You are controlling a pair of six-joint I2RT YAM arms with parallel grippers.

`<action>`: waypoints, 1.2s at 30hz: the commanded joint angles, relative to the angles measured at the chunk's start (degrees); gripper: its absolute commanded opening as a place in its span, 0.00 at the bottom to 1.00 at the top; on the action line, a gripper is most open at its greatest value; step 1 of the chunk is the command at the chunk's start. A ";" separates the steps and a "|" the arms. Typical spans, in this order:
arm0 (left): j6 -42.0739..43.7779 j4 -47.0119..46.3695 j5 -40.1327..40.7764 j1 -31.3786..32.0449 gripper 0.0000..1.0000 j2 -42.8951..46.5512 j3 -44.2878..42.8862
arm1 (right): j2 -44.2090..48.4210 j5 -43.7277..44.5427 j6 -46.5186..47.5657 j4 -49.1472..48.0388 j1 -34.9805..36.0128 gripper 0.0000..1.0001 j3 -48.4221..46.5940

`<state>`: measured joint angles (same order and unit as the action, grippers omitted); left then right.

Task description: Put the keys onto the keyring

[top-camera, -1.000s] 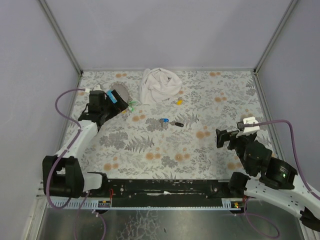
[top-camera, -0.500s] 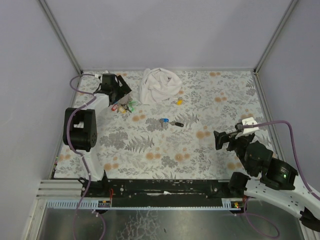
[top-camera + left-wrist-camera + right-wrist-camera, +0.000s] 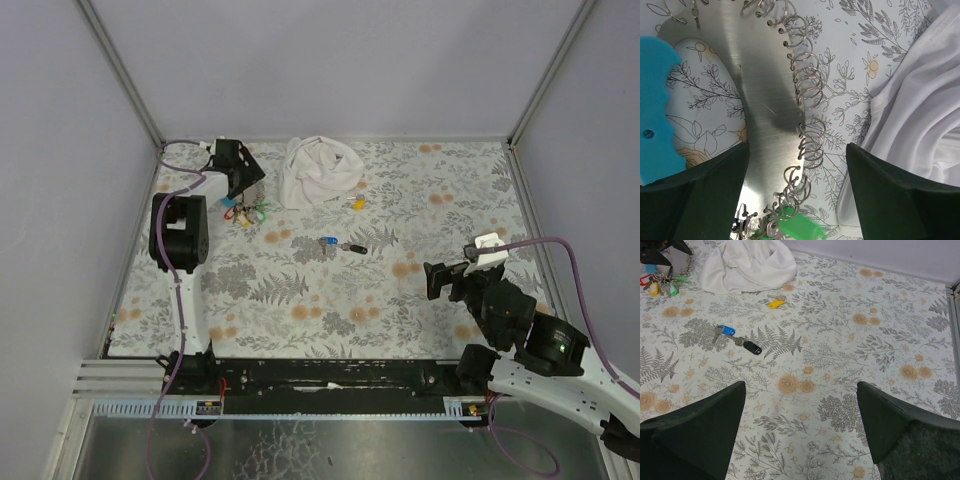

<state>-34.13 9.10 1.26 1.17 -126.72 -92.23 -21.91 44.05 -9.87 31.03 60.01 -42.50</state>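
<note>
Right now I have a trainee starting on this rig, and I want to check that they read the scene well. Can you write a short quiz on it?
1. True or false: the right tool is open and holds nothing.
2. Fill in: the key beside the black fob has a ___ cap.
3. Which lies nearest the cloth?
A. the yellow key
B. the black fob
C. the right tool

Key: 1 true; 2 blue; 3 A.
</note>
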 commanded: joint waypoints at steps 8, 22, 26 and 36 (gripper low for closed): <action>0.30 3.73 0.00 0.59 0.69 5.02 13.39 | 0.78 -0.68 -0.14 -0.91 0.11 0.99 -0.57; -3.09 -0.60 -1.28 8.16 0.55 29.08 45.75 | 1.92 -6.58 0.09 -2.70 0.16 0.99 -0.42; -4.49 -0.46 -0.46 13.42 0.54 36.50 54.33 | 0.49 -8.27 0.03 -2.71 0.11 0.99 -0.88; -10.31 0.32 -0.26 33.28 0.54 42.89 62.06 | -3.83 -11.50 -0.96 -3.63 0.13 0.99 -1.76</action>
<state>-40.42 2.96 2.17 27.97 -81.87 -33.91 -23.27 34.44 -10.15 30.04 60.01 -42.50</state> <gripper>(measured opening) 0.538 0.987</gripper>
